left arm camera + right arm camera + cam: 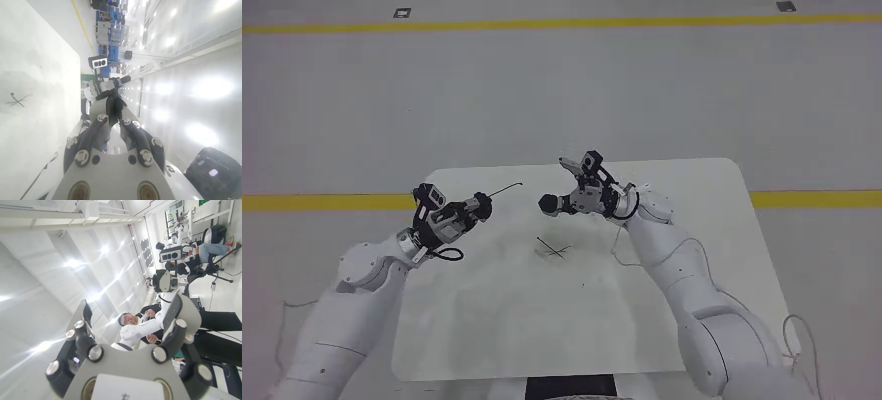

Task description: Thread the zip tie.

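zip tie [506,189] pinched in left gripper [483,203], tip protruding

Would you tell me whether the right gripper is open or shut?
Open: in its own wrist view the right gripper has its jaws wide apart, with nothing held between them.

I work in a robotics lab set in a large industrial hall. My white bench [712,190] stands alone on a wide, pale grey floor [562,90] marked with long yellow lines [542,24], as in a factory bay. High overhead there is a white-beamed ceiling with rows of bright lights [105,249]. Blue equipment racks [105,50] crowd the far end. A boxy camera unit [171,255] points to testing and recording work.
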`<state>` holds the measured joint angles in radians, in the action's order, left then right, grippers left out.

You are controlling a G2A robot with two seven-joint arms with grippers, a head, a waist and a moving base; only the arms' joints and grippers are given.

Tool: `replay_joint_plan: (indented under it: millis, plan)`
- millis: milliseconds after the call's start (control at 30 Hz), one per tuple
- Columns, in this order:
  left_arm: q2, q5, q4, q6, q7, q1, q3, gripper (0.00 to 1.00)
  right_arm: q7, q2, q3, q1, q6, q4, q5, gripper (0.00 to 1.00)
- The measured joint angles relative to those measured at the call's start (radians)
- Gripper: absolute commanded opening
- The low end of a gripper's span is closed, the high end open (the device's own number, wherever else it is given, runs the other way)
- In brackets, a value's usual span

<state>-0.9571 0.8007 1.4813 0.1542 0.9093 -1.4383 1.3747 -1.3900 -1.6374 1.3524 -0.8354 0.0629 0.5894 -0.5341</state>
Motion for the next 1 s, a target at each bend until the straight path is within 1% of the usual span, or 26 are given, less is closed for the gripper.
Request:
replay_joint_plan:
  millis: [100,267,367,433,567,600,633,667,700,733,833,1000]
  plan:
    - [0.001,0.01,0.002,0.001,0.031,-0.001,0.005,0.0,0.0,0.0,-0.011,-0.001,0.001,0.0,-0.018,1.0]
    - [0.001,0.008,0.002,0.002,0.029,-0.001,0.005,0.0,0.0,0.0,-0.009,-0.001,0.001,0.0,-0.016,1.0]
    - [0.001,0.009,0.002,0.002,0.029,-0.001,0.005,0.0,0.036,0.001,-0.025,-0.022,0.002,0.032,0.012,1.0]
    - [0.001,0.009,0.002,0.001,0.029,-0.001,0.005,0.0,0.051,0.004,-0.032,-0.041,0.025,0.064,0.014,1.0]
    - [0.001,0.009,0.002,0.001,0.029,-0.001,0.005,0.0,0.049,0.007,-0.046,-0.061,0.075,0.093,0.024,1.0]
    - [0.001,0.009,0.002,0.001,0.029,-0.001,0.005,0.0,0.044,0.008,-0.051,-0.063,0.089,0.096,0.021,0.9]
    - [0.001,0.009,0.002,0.001,0.029,-0.001,0.005,0.0,0.039,0.008,-0.056,-0.064,0.1,0.098,0.02,0.84]
    - [0.001,0.009,0.002,0.001,0.029,-0.001,0.005,0.0,0.034,0.008,-0.06,-0.065,0.111,0.099,0.018,0.72]
    - [0.001,0.009,0.002,0.001,0.029,-0.001,0.005,0.0,0.031,0.007,-0.066,-0.065,0.125,0.098,0.018,0.49]
    - [0.001,0.009,0.002,0.001,0.029,-0.001,0.005,0.0,0.031,0.007,-0.07,-0.065,0.135,0.096,0.018,0.49]
    - [0.001,0.009,0.002,0.001,0.029,-0.001,0.005,0.0,0.046,0.006,-0.084,-0.061,0.165,0.083,0.015,0.43]
    - [0.001,0.009,0.002,0.001,0.029,-0.001,0.005,0.0,0.082,0.0,-0.111,-0.049,0.204,0.058,0.009,0.38]
